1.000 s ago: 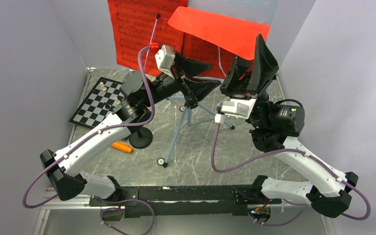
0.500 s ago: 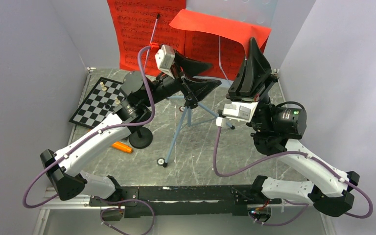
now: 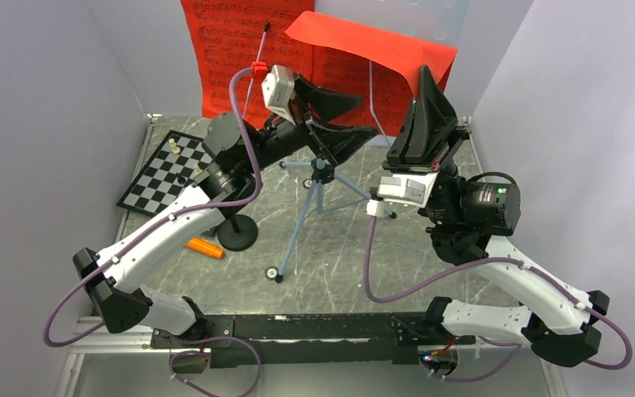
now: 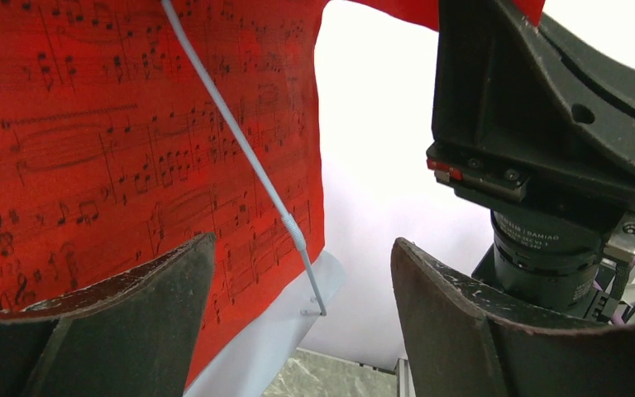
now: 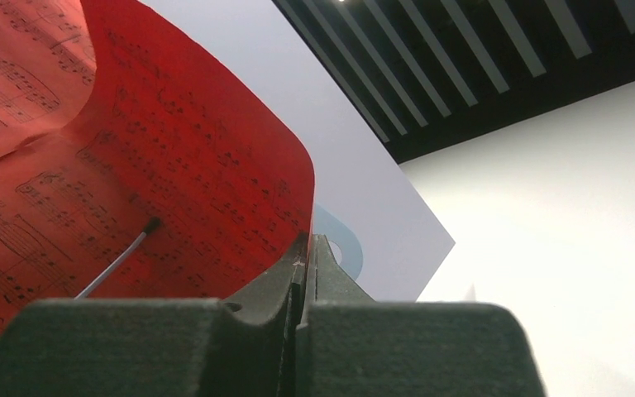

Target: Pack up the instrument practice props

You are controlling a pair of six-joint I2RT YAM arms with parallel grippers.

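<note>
Two red music sheets rest on the light-blue music stand [image 3: 318,178] at the back. The left sheet [image 3: 231,50] lies flat. The right sheet [image 3: 372,45] curls forward, and my right gripper [image 3: 423,73] is shut on its edge. In the right wrist view the shut gripper [image 5: 307,248] pinches that red sheet [image 5: 174,165] in front of the stand's desk [image 5: 364,223]. My left gripper [image 3: 366,117] is open and empty, facing the right sheet and a thin retainer wire [image 4: 240,141]. The orange microphone [image 3: 207,248] lies by the black round-base mic stand [image 3: 237,233].
A black-and-white chessboard [image 3: 161,174] with a few pieces lies at the left rear. The stand's tripod legs [image 3: 293,236] spread across the middle of the marbled table. Grey walls close in on both sides. My right arm's wrist [image 4: 546,124] is close to the left gripper.
My right gripper stayed at the curled sheet's edge and went from open to shut on it. The left arm lifted slightly, its gripper staying open.
</note>
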